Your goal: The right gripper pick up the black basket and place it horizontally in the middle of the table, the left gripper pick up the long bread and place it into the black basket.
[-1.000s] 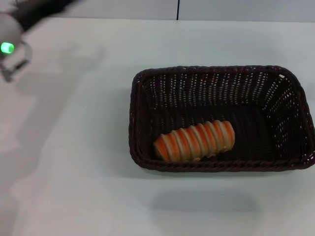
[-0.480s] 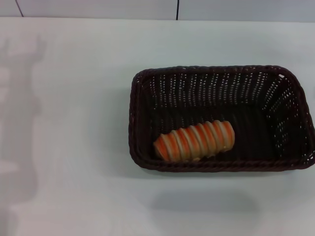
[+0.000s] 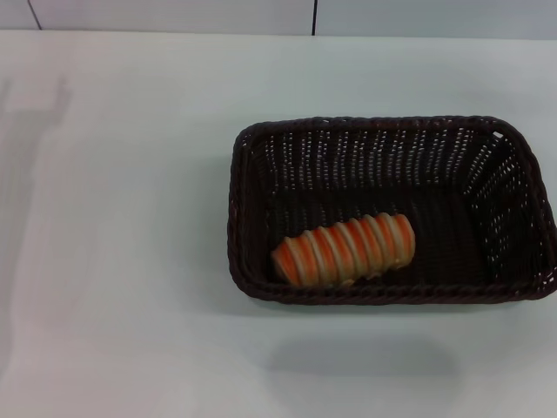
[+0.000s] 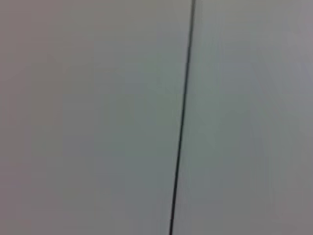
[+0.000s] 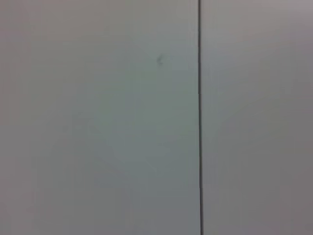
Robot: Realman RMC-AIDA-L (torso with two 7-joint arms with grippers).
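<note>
The left gripper's jaws are open, but the right gripper does not show anywhere, so I cannot tell how its jaws stand. Both wrist views take in only a plain pale grey surface crossed by one thin dark seam [image 4: 182, 122], the same kind of line [image 5: 199, 117] in each.

On the table [image 3: 130, 261] the black basket [image 3: 252, 209] sits flat with its long sides running parallel to the table's near edge, toward the right side, its right end reaching the border of the head view. The far edge of the table lies well beyond its back rim.

The long bread [image 3: 344, 251] lies inside the basket on its floor, close against the near wall and in the left half, tilted slightly so its right end points a little toward the far wall. Faint shadows fall across the table's left part.
</note>
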